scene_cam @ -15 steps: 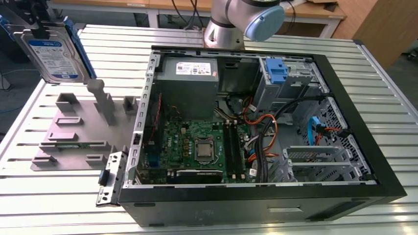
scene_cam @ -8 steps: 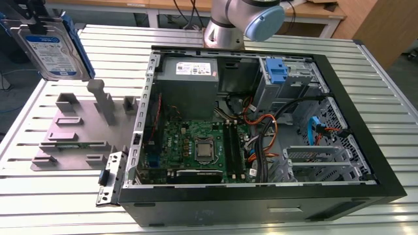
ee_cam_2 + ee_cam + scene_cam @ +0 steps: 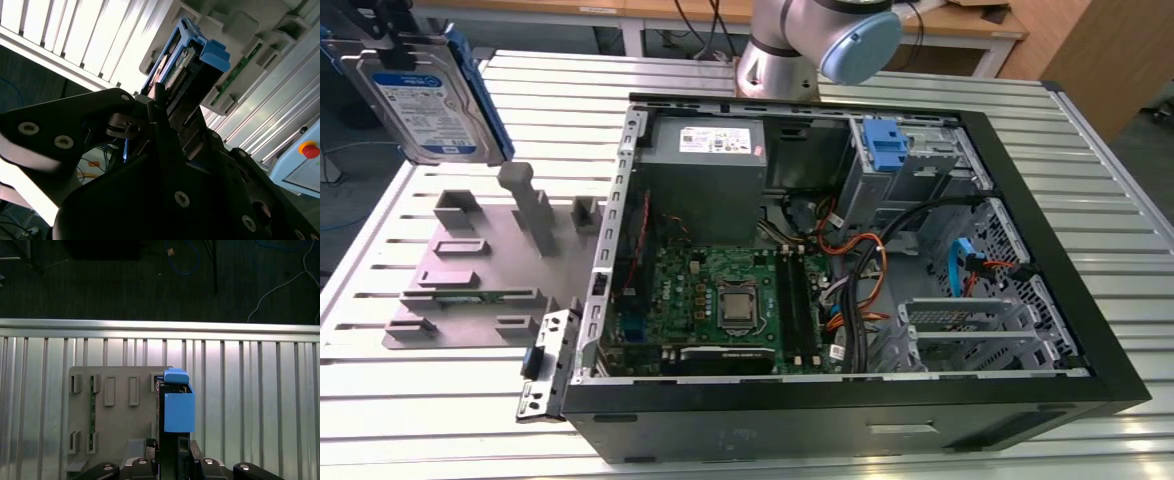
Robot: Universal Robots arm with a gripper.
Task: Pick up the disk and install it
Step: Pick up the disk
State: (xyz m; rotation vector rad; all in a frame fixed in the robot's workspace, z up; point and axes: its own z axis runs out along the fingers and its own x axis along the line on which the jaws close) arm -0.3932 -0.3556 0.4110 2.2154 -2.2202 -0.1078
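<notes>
**One disk held in the air above the fixture plate**

One arm joint (image 3: 834,40), grey with a blue cap, stands behind the open computer case (image 3: 1067,330) at the top of the exterior view. The gripper (image 3: 390,40) is at that view's upper left corner, well apart from the case, and points downward.

The gripper's fingers are closed onto the disk (image 3: 430,100), which hangs upright below them. Its white-and-blue label faces the exterior camera and blue rails run along both long edges. The disk touches nothing but the gripper. It hangs above the grey fixture plate (image 3: 480,270), which lies on the slatted metal table (image 3: 400,400) just beside the case.

In the first wrist view the black gripper (image 3: 172,452) grips the disk (image 3: 177,410) edge-on over the plate (image 3: 115,425). In the second wrist view the fingers (image 3: 160,120) clamp the disk (image 3: 187,60) from both flat sides.

Inside the case, a blue plastic bracket (image 3: 887,145) sits in the drive bay. The motherboard (image 3: 720,300) is exposed.
</notes>
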